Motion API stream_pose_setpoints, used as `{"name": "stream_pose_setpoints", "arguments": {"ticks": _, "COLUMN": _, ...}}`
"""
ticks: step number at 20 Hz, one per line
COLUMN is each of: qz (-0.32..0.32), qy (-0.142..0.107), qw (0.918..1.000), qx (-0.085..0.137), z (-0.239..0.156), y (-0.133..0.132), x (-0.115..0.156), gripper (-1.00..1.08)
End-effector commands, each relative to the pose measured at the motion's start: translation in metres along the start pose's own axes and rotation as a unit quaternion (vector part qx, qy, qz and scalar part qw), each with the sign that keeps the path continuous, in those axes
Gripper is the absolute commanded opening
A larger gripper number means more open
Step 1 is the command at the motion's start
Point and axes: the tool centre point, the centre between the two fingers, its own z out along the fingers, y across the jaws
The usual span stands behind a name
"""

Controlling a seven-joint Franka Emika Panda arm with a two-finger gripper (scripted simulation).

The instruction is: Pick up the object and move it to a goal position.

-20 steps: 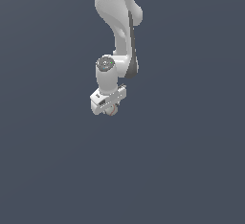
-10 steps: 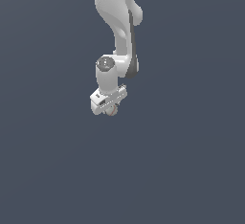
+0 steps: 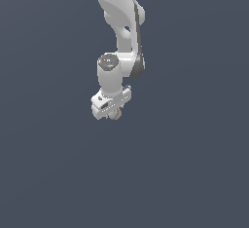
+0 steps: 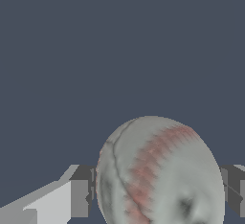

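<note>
Filling most of the lower half of the wrist view, the ball [image 4: 160,173] is seen right up close: whitish-grey, with a curved band of faint reddish stitch marks running across it and a thin dark seam line on one side. It's sandwiched between the two dark grey fingertips [image 4: 82,196], one pressed against each side, so the end effector [image 4: 160,196] is closed down on the ball with the pads touching it. A pale grey finger body is seen leading off from one of the pads toward the corner of the frame. Everything behind the ball in that view is just flat, dark blue-grey surface, nothing else on it.

From the exterior view, the end effector [image 3: 113,111] is seen pointing down, and only a small sliver of the ball [image 3: 115,117] can be made out poking from under the white hand, slightly reddish at the edge. Most of it is hidden by the hand's body. Whether the ball is touching the desk [image 3: 194,173] or lifted off it can't be told from either view, since no shadow or contact line is visible. Above the hand, the wrist joint with its round grey cap [image 3: 108,62] is seen, and further back the white arm [image 3: 120,8] rises up and out of the top of the frame. The rest of that view is taken up by the same plain dark surface.
</note>
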Motion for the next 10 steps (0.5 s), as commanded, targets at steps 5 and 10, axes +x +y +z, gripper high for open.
{"name": "stream_pose_setpoints", "arguments": {"ticks": 5, "qz": 0.0, "qy": 0.001, "qw": 1.0, "qx": -0.001, "z": -0.039, "y": 0.015, "x": 0.037, "gripper": -1.0}}
{"name": "stream_pose_setpoints", "arguments": {"ticks": 10, "qz": 0.0, "qy": 0.001, "qw": 1.0, "qx": -0.001, "z": -0.069, "y": 0.027, "x": 0.067, "gripper": -1.0}}
